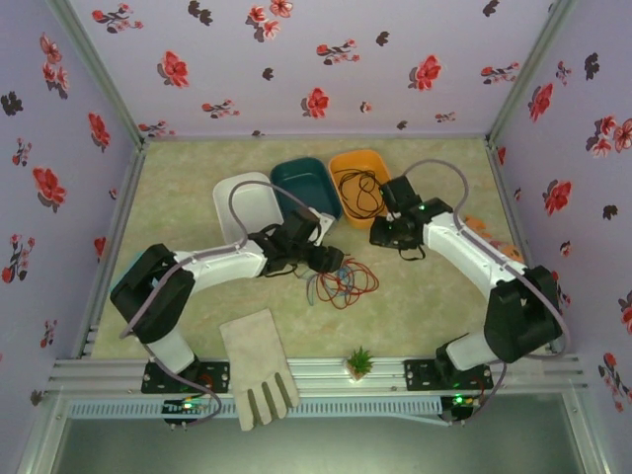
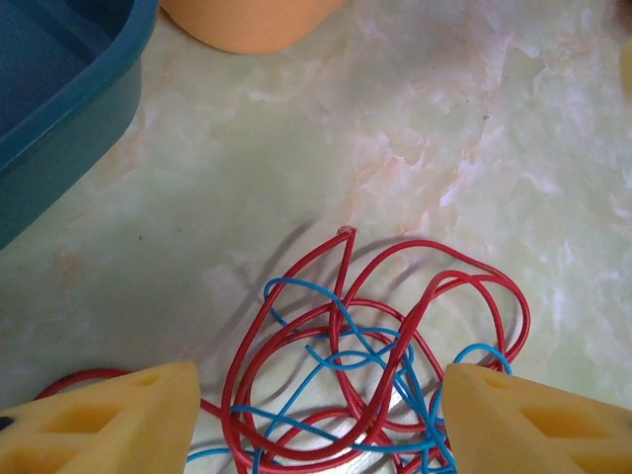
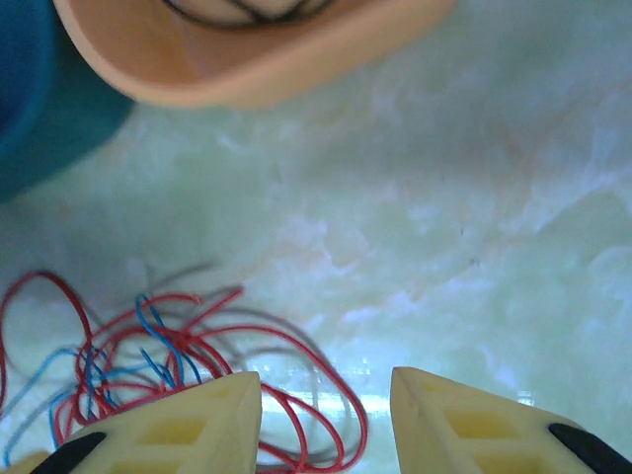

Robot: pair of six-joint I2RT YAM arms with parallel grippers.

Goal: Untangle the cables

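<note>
Hovering over the red cable (image 2: pixel 434 259) and blue cable (image 2: pixel 296 285) tangled beside the orange bin (image 2: pixel 247 30), the left gripper (image 2: pixel 318 395) is nearer, jaws apart; the right gripper (image 3: pixel 326 395) is parted too, empty.

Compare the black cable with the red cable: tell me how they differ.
The black cable lies inside the orange bin; the red cable lies on the table. The black cable sits by itself; the red cable is interlaced with the blue cable. Both are thin wires in loose loops.
</note>
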